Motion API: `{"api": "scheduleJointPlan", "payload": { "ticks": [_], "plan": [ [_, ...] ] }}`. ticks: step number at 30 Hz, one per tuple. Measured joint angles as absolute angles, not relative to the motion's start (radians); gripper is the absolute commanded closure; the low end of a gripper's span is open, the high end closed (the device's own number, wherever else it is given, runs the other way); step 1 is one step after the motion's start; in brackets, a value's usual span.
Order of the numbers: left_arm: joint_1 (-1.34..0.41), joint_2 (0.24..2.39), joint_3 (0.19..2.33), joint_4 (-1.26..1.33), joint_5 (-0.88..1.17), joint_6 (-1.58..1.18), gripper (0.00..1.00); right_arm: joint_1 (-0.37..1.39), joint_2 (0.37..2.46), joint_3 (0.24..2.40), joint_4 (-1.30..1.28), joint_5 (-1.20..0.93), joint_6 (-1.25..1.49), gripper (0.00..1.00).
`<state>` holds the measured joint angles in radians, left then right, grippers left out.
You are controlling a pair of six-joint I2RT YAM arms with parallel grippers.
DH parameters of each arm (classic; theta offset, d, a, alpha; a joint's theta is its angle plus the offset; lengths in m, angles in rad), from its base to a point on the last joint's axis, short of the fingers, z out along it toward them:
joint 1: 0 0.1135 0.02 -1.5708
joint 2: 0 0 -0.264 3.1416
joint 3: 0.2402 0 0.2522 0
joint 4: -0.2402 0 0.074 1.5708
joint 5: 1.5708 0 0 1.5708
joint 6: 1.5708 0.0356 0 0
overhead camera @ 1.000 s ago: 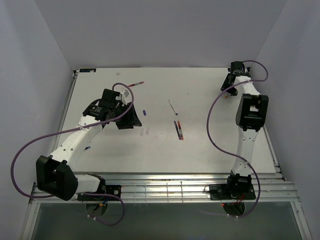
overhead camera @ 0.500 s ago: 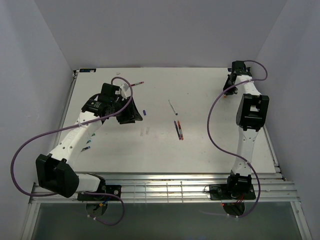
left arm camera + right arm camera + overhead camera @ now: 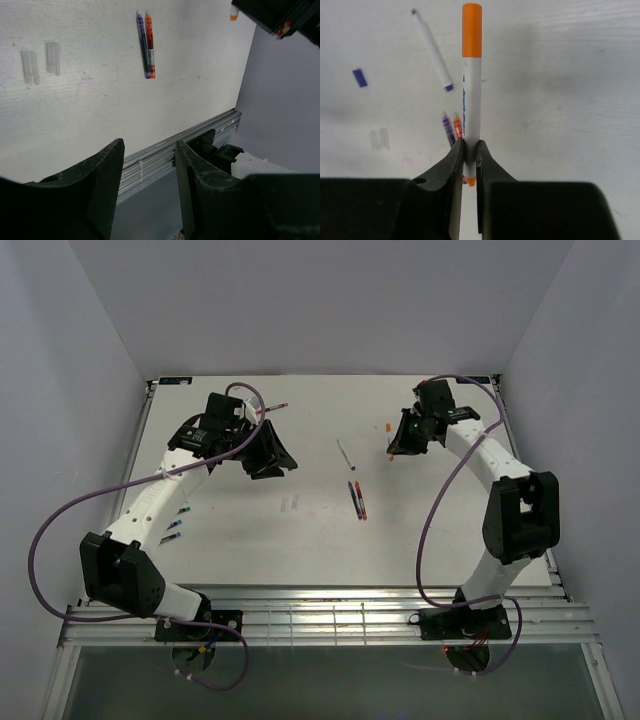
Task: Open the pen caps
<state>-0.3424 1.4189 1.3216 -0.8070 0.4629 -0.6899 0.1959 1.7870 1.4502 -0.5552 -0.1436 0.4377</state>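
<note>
The right hand (image 3: 469,150) is clamped on a white pen (image 3: 471,100), low on the barrel near its tail. The orange cap (image 3: 472,30) sits on the free end, pointing away from the fingers. Seen from above, this hand (image 3: 403,443) hangs beyond the pen pair (image 3: 357,500) lying mid-desk, a little to the pair's right. The left hand (image 3: 270,455) hovers beyond the pair on its left, fingers apart with nothing between them. A loose blue cap (image 3: 359,77) lies on the desk (image 3: 300,550) left of the pair, near that hand.

The step in hand looks like pulling the orange cap off. To do it well, the left hand should cross above the pair and line its gap up with the pen's axis. It should close on the orange part only, clear of the white barrel. Because the right hand grips far from the cap, any sideways tug could swing the pen in that grip. So the pull should run straight along the barrel, the right hand holding firm.
</note>
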Motion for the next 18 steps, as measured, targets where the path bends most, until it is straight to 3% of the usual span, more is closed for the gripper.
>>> {"api": "scheduleJointPlan", "payload": {
  "ticks": [10, 18],
  "plan": [
    [-0.353, 1.438, 1.28, -0.766, 0.543, -0.824, 0.46, 0.487, 1.377, 0.96, -0.453, -0.388, 0.391, 0.92],
    [-0.518, 1.452, 1.245, -0.692, 0.543, -0.933, 0.46, 0.585, 1.173, 0.781, -0.408, -0.505, 0.384, 0.92]
  ]
}}
